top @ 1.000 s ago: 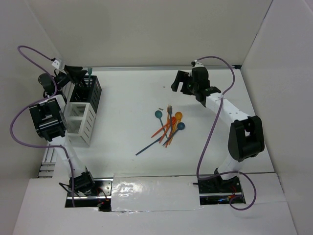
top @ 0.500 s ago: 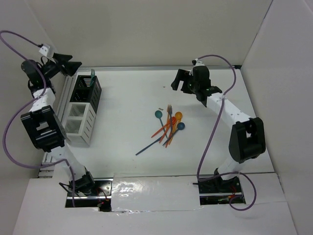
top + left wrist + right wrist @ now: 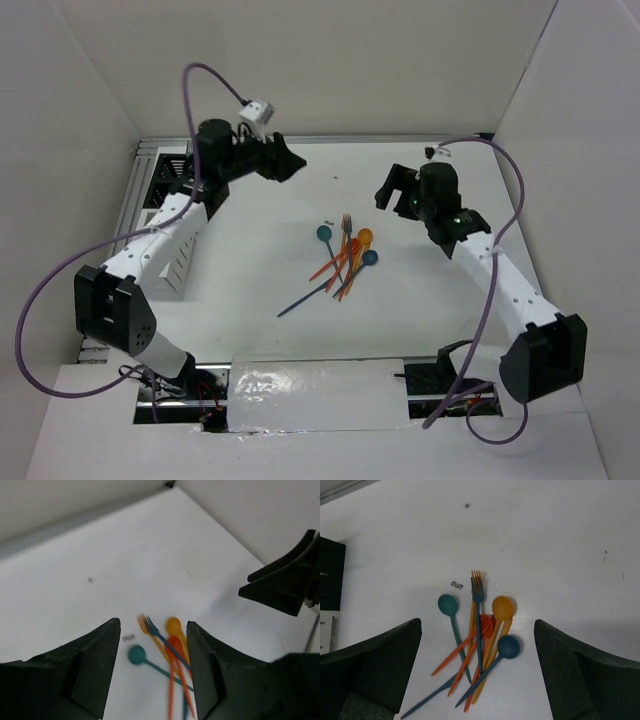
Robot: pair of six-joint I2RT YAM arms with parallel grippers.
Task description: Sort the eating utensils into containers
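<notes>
The eating utensils (image 3: pixel 345 256) lie in a crossed pile at mid-table: teal spoon (image 3: pixel 449 605), dark blue fork (image 3: pixel 478 592), orange spoon (image 3: pixel 502 607), dark blue spoon (image 3: pixel 508 646) and orange pieces. They show blurred in the left wrist view (image 3: pixel 167 647). My left gripper (image 3: pixel 290 160) is open and empty, raised to the far left of the pile (image 3: pixel 152 630). My right gripper (image 3: pixel 390 190) is open and empty, raised to the far right of the pile (image 3: pixel 477 630). The black container (image 3: pixel 330 572) and a white container (image 3: pixel 180 268) stand at the left, partly hidden by my left arm.
A metal rail (image 3: pixel 135 190) runs along the table's left edge beside the bins. White walls enclose the table on three sides. A small dark speck (image 3: pixel 467 505) and a scrap (image 3: pixel 456 585) lie on the white surface beyond the pile.
My left arm has swung from above the bins at the far left over to the middle back of the table. My right arm has shifted a little right and nearer.
</notes>
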